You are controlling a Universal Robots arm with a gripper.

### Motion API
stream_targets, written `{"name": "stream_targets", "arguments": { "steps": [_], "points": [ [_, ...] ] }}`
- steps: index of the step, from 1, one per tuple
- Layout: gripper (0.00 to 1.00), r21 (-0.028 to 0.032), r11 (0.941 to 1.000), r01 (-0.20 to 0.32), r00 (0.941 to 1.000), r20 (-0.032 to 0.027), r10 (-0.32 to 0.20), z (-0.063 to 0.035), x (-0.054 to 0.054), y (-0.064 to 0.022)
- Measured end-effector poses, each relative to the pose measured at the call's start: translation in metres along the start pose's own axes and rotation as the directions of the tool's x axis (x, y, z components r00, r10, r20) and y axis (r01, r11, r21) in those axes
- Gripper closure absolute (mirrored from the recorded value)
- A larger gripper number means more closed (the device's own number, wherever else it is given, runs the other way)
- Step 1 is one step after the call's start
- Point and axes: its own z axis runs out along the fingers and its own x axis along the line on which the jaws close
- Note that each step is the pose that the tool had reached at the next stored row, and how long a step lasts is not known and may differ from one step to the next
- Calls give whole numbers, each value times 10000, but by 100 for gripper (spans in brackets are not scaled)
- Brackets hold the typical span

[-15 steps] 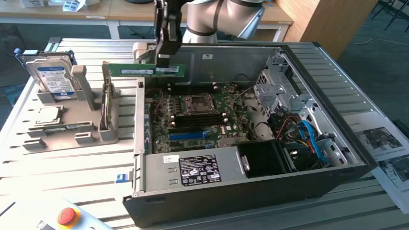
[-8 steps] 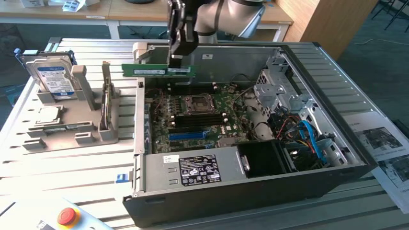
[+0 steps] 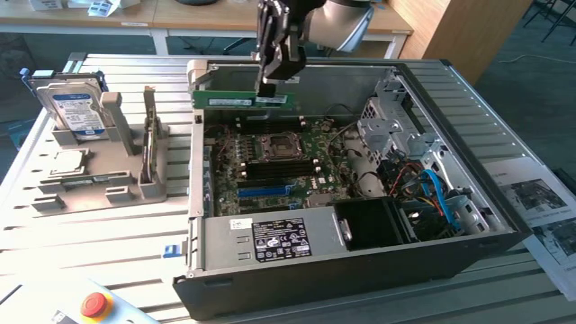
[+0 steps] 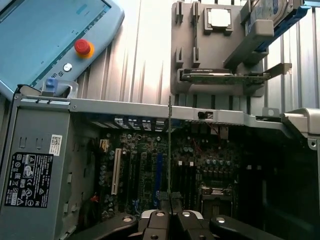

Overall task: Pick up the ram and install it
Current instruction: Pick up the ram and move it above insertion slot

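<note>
My gripper (image 3: 268,89) is shut on the ram (image 3: 241,100), a long green stick that it holds level and on edge by one end. The stick hangs in the air above the far part of the motherboard (image 3: 311,145) inside the open computer case (image 3: 360,266). In the wrist view the ram (image 4: 170,145) shows edge-on as a thin line running out from my gripper (image 4: 170,199) over the board's dark slots (image 4: 187,175). A second green stick (image 4: 220,77) rests in the grey holder (image 3: 85,196) outside the case.
The grey holder also carries a hard drive (image 3: 77,111) and a square silver processor (image 3: 67,162). A pendant with a red stop button (image 3: 94,304) lies near the case's corner. Inside the case are a drive cage (image 3: 396,125), cables (image 3: 436,192) and a power supply (image 3: 279,239).
</note>
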Motion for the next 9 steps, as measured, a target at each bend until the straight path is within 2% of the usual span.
{"name": "stream_targets", "arguments": {
  "steps": [9],
  "points": [
    [89, -70, 10000, -1, 10000, 4, 1, -38, 53, -255]
  ]
}}
